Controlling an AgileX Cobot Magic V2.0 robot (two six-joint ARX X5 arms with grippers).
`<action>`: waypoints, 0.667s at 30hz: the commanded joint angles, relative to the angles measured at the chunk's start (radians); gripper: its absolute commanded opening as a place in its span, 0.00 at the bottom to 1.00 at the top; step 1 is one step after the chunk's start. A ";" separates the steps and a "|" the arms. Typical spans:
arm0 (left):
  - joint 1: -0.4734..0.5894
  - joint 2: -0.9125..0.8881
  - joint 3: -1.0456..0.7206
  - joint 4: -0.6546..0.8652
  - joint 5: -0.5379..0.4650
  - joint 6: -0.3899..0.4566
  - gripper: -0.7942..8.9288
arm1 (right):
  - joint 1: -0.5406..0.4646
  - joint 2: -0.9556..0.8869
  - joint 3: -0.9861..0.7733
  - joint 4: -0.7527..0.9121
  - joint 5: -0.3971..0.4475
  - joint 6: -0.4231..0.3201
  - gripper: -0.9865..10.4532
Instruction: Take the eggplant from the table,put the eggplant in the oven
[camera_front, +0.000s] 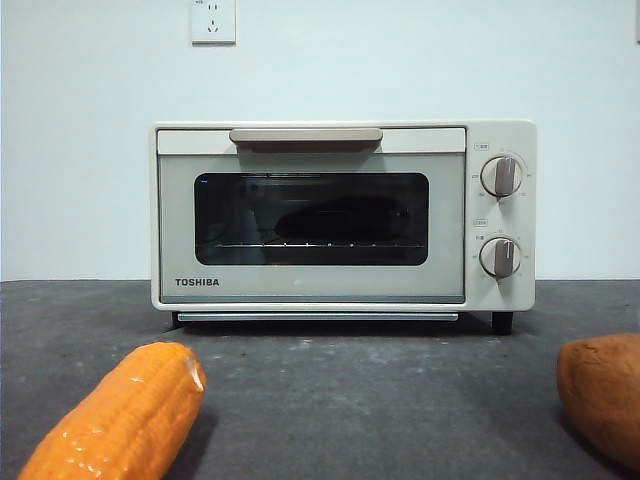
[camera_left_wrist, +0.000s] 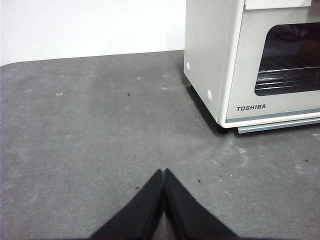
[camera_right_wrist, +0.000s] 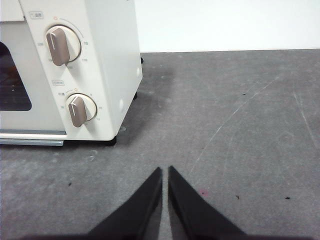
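Your left gripper (camera_left_wrist: 164, 172) and right gripper (camera_right_wrist: 165, 170) hang over bare table (camera_front: 350, 390) with jaws closed on nothing, one off each side of the oven (camera_front: 343, 215). Behind its shut glass door, the eggplant (camera_front: 340, 218) lies on the wire rack. At the near edge, a corn cob (camera_front: 120, 420) lies left and a sweet potato (camera_front: 603, 392) right.
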 joint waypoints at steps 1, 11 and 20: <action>0.002 -0.002 -0.026 -0.005 0.002 0.005 0.09 | 0.000 -0.002 -0.005 0.009 0.001 0.013 0.09; 0.002 -0.002 -0.026 -0.005 0.002 0.005 0.09 | 0.001 -0.002 -0.005 0.039 0.000 0.013 0.09; 0.002 -0.002 -0.026 -0.005 0.002 0.005 0.09 | 0.000 -0.002 -0.005 0.052 0.000 0.013 0.09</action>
